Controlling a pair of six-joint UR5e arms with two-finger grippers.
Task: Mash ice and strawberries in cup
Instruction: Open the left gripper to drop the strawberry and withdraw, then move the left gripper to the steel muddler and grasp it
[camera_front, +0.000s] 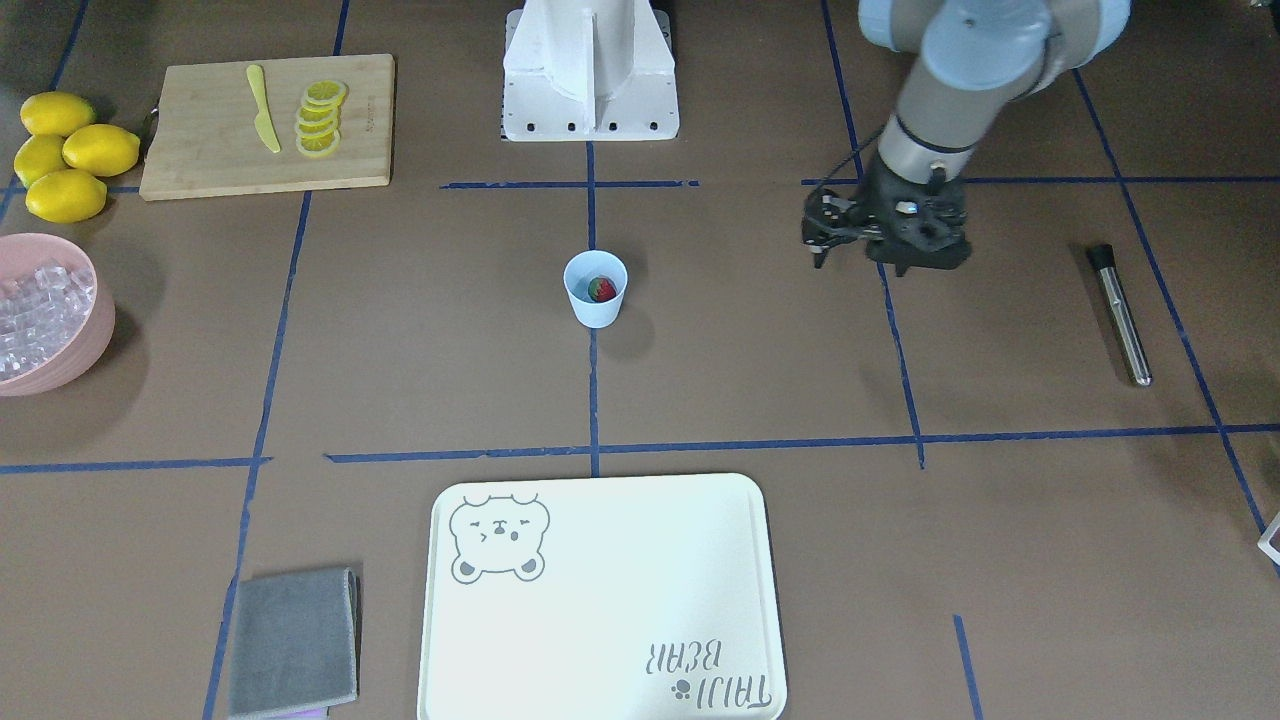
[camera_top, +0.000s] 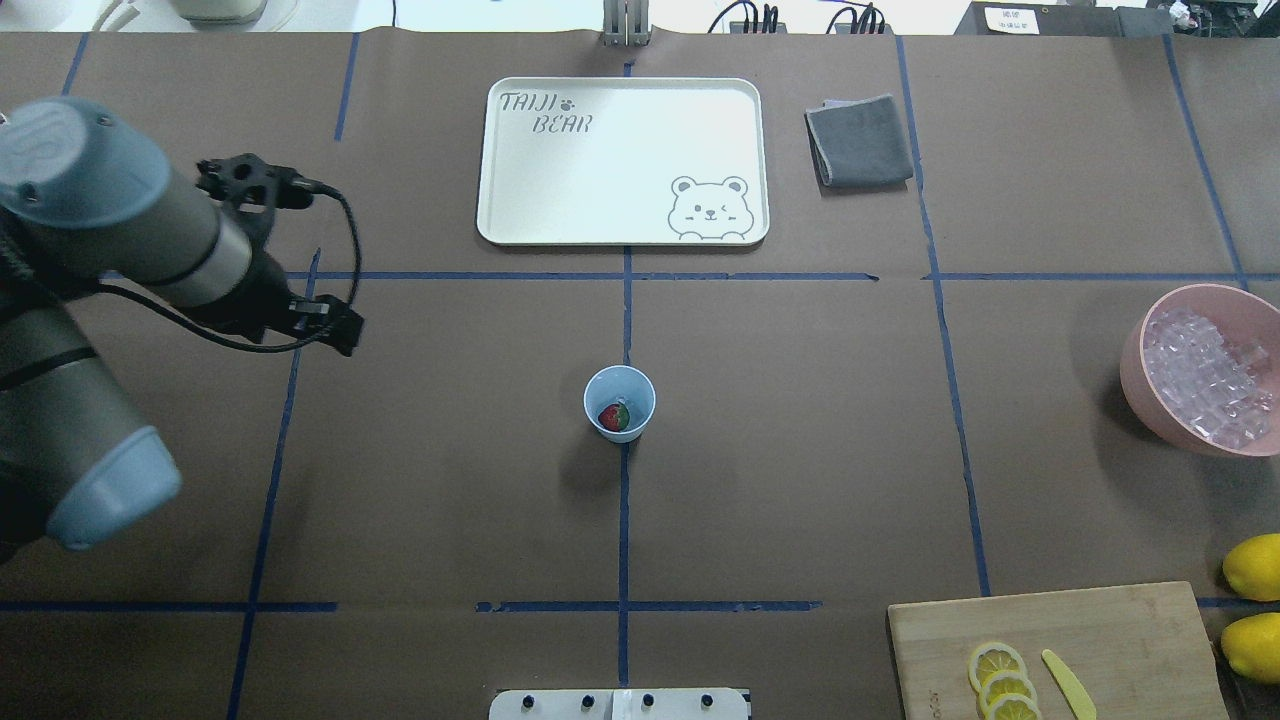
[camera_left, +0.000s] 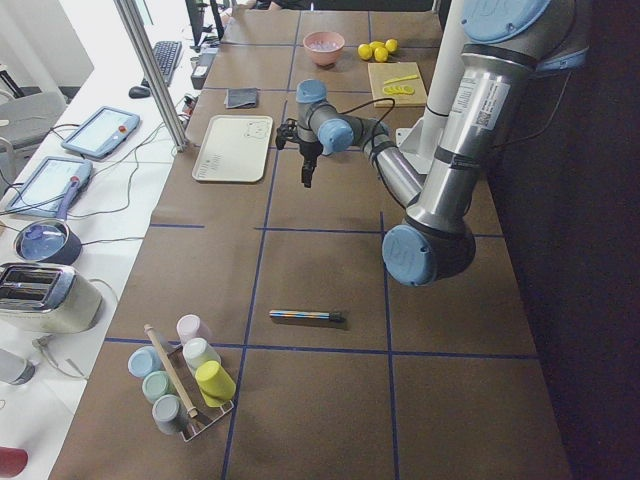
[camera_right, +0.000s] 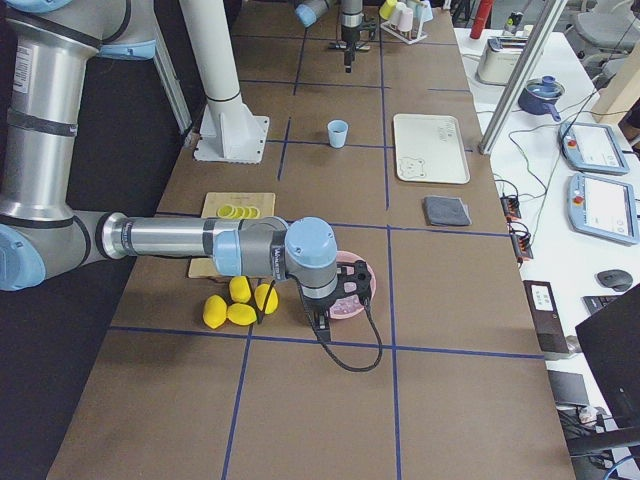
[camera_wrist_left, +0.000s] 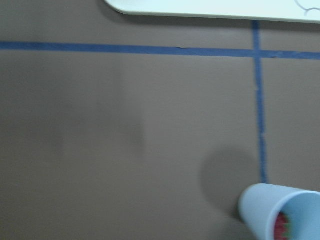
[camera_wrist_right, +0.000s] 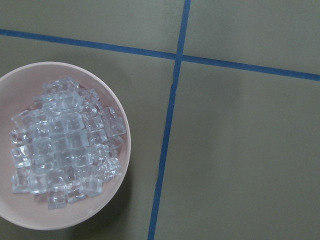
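The light-blue cup (camera_front: 595, 295) stands at the table's middle, and it also shows in the overhead view (camera_top: 619, 390). One red strawberry (camera_front: 601, 289) lies inside it (camera_top: 614, 417). The ice (camera_front: 35, 310) fills a pink bowl (camera_top: 1140, 385) at the robot's right, apart from the cup. My left gripper (camera_front: 895, 262) hangs above bare table well off to the cup's side (camera_top: 335, 330); it is open. My right gripper (camera_right: 335, 305) hovers over the pink bowl; it is open. The right wrist view looks down on the ice (camera_wrist_right: 62, 145).
A metal rod with a black end (camera_front: 1120, 315) lies beyond the left gripper. A white bear tray (camera_front: 600, 600) and a grey cloth (camera_front: 293, 640) lie on the operators' side. A cutting board (camera_front: 200, 150) with lemon slices and a yellow knife, and lemons (camera_front: 65, 155), sit near the bowl.
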